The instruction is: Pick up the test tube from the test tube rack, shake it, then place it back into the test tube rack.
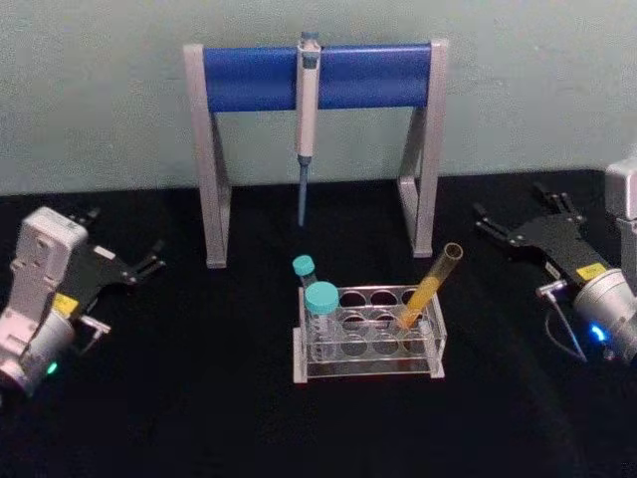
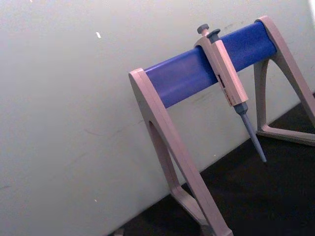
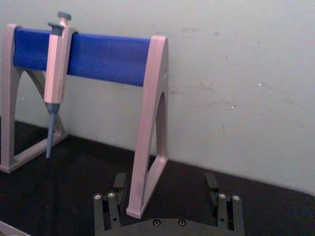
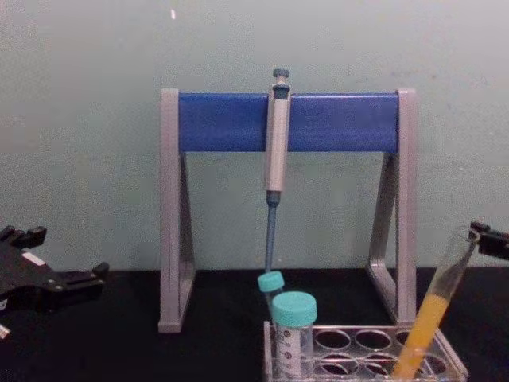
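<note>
On the black table (image 1: 199, 418), the test tube (image 1: 430, 289) is seen leaning in the rack (image 1: 368, 344). Both the left gripper (image 1: 149, 265) and right gripper (image 1: 498, 227) appear spread and empty. A tilted grasp could probably spill liquid.

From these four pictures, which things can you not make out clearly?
- Test tube rack, chest view: its lower part is cut off by the bottom edge.
- Test tube, chest view: its round bottom is cut off too.
</note>
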